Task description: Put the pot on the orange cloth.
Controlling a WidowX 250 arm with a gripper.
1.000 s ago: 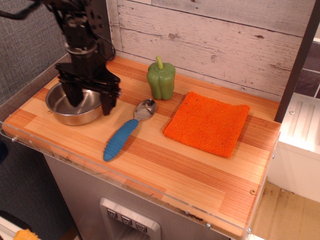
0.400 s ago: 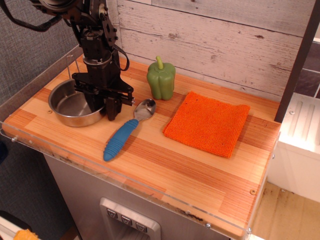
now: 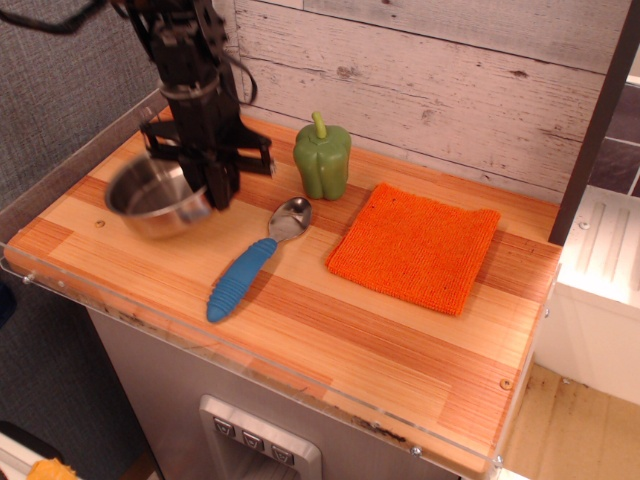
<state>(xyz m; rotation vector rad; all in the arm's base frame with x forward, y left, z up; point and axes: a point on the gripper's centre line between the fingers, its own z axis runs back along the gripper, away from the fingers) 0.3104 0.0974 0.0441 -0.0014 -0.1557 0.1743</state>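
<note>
The shiny steel pot point(image 3: 152, 197) hangs tilted a little above the left part of the wooden table, held by its right rim. My gripper point(image 3: 216, 187) is shut on that rim, with the black arm rising above it. The orange cloth point(image 3: 415, 246) lies flat on the right half of the table, well to the right of the pot and gripper, with nothing on it.
A green pepper point(image 3: 322, 157) stands upright between pot and cloth near the back. A blue-handled metal spoon point(image 3: 252, 262) lies diagonally in front of it. A white plank wall runs behind the wooden table point(image 3: 330, 340). A clear plastic rim edges the front and left.
My gripper closed on the pot's right rim and lifted it off the table; the pot now hangs tilted and has shifted slightly right.
</note>
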